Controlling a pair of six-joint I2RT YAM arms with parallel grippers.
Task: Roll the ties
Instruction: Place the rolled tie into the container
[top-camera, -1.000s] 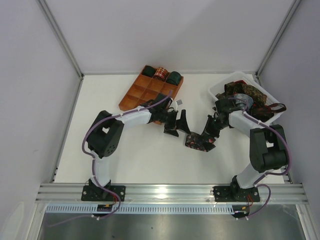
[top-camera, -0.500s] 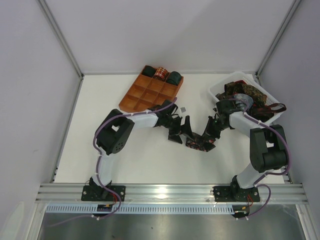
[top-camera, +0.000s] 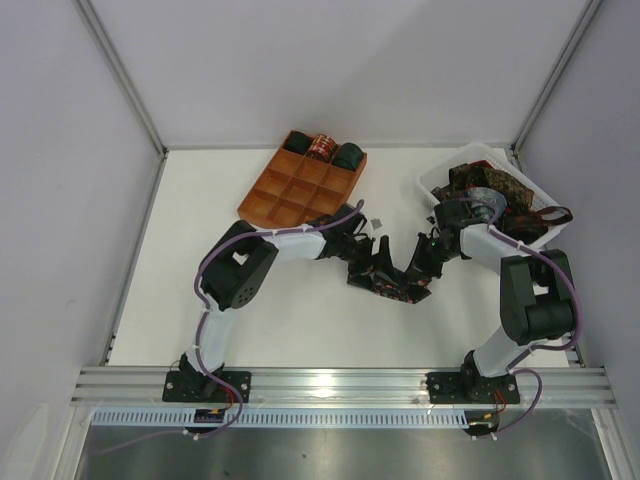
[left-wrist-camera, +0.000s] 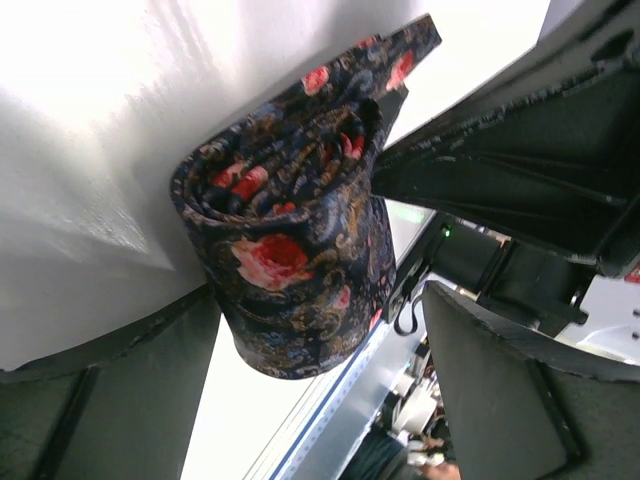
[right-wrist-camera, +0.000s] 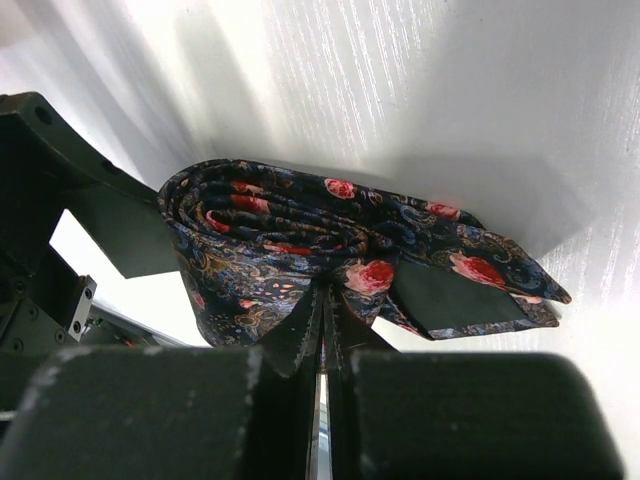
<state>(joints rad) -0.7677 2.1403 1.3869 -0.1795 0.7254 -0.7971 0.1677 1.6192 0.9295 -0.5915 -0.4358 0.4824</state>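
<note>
A dark floral tie (top-camera: 396, 285) lies on the table as a loose, flattened coil with its tail end sticking out. In the left wrist view the coil (left-wrist-camera: 290, 250) sits between the fingers of my left gripper (left-wrist-camera: 315, 300), which is open; one finger (left-wrist-camera: 110, 400) is close beside the coil and the other (left-wrist-camera: 520, 400) stands clear of it. From the top view, the left gripper (top-camera: 371, 259) is at the coil's left end. My right gripper (right-wrist-camera: 327, 295) is shut, its tips pinching puckered fabric at the coil's (right-wrist-camera: 280, 240) middle.
An orange-brown gridded tray (top-camera: 290, 190) at the back holds three rolled ties (top-camera: 320, 147) in its far row. A white bin (top-camera: 432, 180) at the back right holds a heap of loose ties (top-camera: 495, 190). Both arms meet over the table's middle.
My left gripper has moved right from beside the tray to straddle the coil, its jaws narrowing a little. The right gripper has stayed shut at the tie.
</note>
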